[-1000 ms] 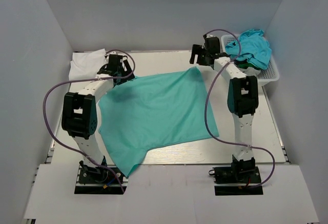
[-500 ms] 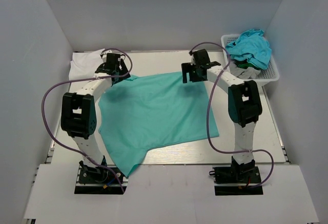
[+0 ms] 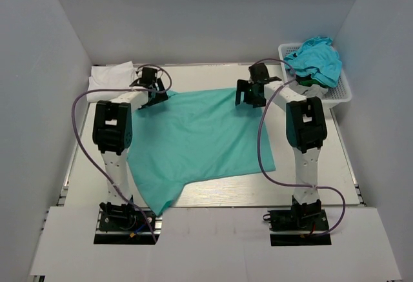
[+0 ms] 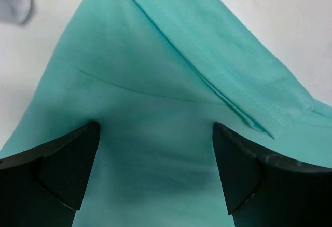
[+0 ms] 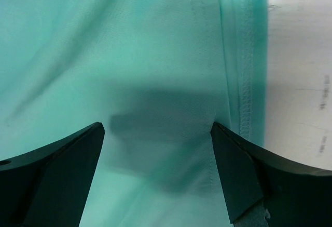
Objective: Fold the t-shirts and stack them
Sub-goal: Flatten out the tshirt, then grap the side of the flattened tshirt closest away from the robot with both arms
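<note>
- In the top view, the mint t-shirt point(image 3: 200, 140) lies spread out on the worktop point(image 3: 213, 75). It is mostly smooth, so it looks ready for a first fold.
- The left gripper point(image 3: 153, 95) is over the far left corner of the mint t-shirt. The right gripper point(image 3: 248, 95) is over its far right corner. I think each arm takes one corner so the far edge can come up evenly.
- A white t-shirt point(image 3: 110, 77) lies just past the mint t-shirt's far left corner. A basket point(image 3: 342, 93) of turquoise t-shirts point(image 3: 316, 59) stands beyond its far right corner. The white one looks already folded; those in the basket seem to wait their turn.
- In the left wrist view, the left gripper is spread wide. One finger point(image 4: 67, 164) is on each side, and mint cloth shows in the gap. It grips nothing. A folded hem point(image 4: 228, 87) runs just beyond the fingers.
- In the right wrist view, the right gripper is spread wide too and holds nothing. It hangs over the mint cloth beside the shirt's stitched edge point(image 5: 244, 81), with bare worktop just past it.
- I cannot tell if the fingertips touch the cloth.
- I judge that folding of the mint t-shirt has not begun.
</note>
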Available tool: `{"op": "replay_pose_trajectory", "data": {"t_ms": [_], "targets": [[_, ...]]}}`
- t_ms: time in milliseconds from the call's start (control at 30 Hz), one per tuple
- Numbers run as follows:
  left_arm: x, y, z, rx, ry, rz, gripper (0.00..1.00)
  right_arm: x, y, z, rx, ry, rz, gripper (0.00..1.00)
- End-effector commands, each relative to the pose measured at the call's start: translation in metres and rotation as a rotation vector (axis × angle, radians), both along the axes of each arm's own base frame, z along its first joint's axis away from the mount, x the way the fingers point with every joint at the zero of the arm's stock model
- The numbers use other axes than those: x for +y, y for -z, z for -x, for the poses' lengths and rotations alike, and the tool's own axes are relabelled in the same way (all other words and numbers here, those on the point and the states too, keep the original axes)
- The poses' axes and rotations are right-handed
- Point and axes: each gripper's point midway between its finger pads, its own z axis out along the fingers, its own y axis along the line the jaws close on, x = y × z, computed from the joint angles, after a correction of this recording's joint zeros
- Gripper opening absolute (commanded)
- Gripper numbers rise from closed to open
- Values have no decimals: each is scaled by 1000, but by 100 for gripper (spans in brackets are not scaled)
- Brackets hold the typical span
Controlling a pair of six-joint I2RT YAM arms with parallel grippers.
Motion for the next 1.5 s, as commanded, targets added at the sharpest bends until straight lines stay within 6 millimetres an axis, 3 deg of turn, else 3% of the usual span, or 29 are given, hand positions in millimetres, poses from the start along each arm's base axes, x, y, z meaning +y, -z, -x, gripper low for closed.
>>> {"op": "replay_pose_trajectory", "data": {"t_ms": [0,33,67,167,200,233,267,333,467,500,533,600,700,733,800,867,900,933,967,1000,1033,1100,1133,1233,1267,1300,1333,1400,1467], "targets": [[-14,0,-28,-11,60,48,100,-45,41,16,167,156,27,90],[-17,3,-34,-7,66,56,100,-48,36,10,154,162,23,90],[-20,23,-38,25,72,61,100,-51,43,11,177,156,35,90],[-35,0,-84,-65,116,106,100,-57,38,-16,143,141,22,90],[-42,22,-86,-29,138,132,100,-52,31,-27,125,118,-22,90],[-46,24,-92,-31,150,146,100,-51,40,-29,141,115,-27,90],[-51,8,-110,-84,162,161,100,-50,31,-47,99,95,-30,90],[-60,16,-122,-104,190,192,100,-47,37,-52,94,40,-13,90],[-69,-25,-151,-250,230,212,100,-39,3,-84,-39,-35,3,90],[-72,-36,-158,-291,241,220,100,-37,-23,-91,-102,-47,-5,90],[-74,-54,-161,-320,252,228,100,-35,-31,-93,-131,-78,3,90],[-77,-100,-168,-409,278,228,100,-30,-64,-99,-209,-101,0,90],[-82,-144,-162,-473,354,212,100,-17,-120,-95,-327,-175,1,90],[-80,-169,-152,-491,361,204,100,-16,-143,-85,-364,-201,13,90],[-77,-188,-135,-482,361,204,100,-10,-145,-71,-358,-222,16,90],[-72,-208,-100,-453,364,197,100,-12,-171,-53,-396,-211,0,90],[-68,-212,-86,-439,360,184,100,-11,-156,-41,-363,-204,-1,90],[-70,-186,-62,-355,363,188,100,-13,-173,-35,-399,-186,-18,90],[-66,-181,-43,-320,341,197,100,-19,-152,-14,-342,-151,-34,90],[-70,-215,-19,-369,351,207,100,-22,-150,-7,-334,-114,-40,90],[-80,-179,29,-271,362,288,100,-30,-145,20,-329,-57,-69,90],[-85,-168,64,-245,390,346,100,-34,-158,24,-373,-35,-77,90],[-105,-174,81,-260,454,464,100,-37,-143,40,-341,-28,-77,90],[-133,-152,144,-157,567,656,100,-42,-138,57,-304,-7,-78,90],[-137,-128,169,-78,566,697,100,-43,-140,59,-309,-9,-73,90],[-141,-134,184,-85,595,739,100,-45,-138,64,-298,6,-68,90],[-146,-116,206,-42,572,793,100,-46,-136,67,-293,15,-74,90],[-154,-123,229,-74,621,861,100,-48,-130,70,-287,20,-75,90],[-154,-101,250,-33,599,882,100,-47,-124,73,-267,21,-72,90]]}}
